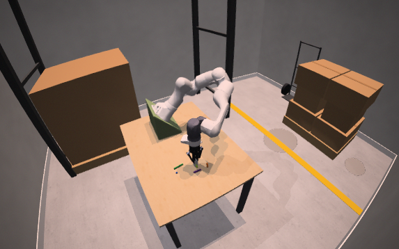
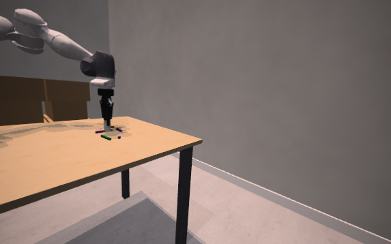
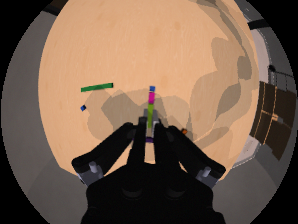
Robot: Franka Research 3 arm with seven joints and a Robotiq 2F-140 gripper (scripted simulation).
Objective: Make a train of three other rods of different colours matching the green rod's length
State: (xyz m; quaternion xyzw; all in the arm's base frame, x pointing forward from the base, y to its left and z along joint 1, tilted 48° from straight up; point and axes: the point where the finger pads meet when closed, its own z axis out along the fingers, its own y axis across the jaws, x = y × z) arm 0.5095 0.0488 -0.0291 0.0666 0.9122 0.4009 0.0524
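The green rod [image 1: 178, 166] [image 2: 106, 137] [image 3: 97, 87] lies apart at the left in the wrist view. A blue rod [image 3: 152, 88], a magenta rod [image 3: 151, 97] [image 2: 99, 131] and a lime rod [image 3: 150, 114] [image 1: 196, 166] stand end to end in about one straight line; any small gaps are too fine to tell. My gripper [image 3: 149, 115] [image 2: 107, 129] is shut on the lime rod, low at the table, fingers on either side of it. The fingers partly hide the lime rod's near end. In the top view they hide the magenta rod and the blue one beside it.
A second blue rod [image 1: 176, 172] [image 2: 119, 138] [image 3: 83, 108] lies near the green rod. A purple rod [image 1: 197, 171] [image 2: 119, 129] [image 3: 149, 140] lies crosswise beyond the lime end, and an orange rod [image 1: 207, 165] [image 3: 184, 131] lies to its right in the wrist view.
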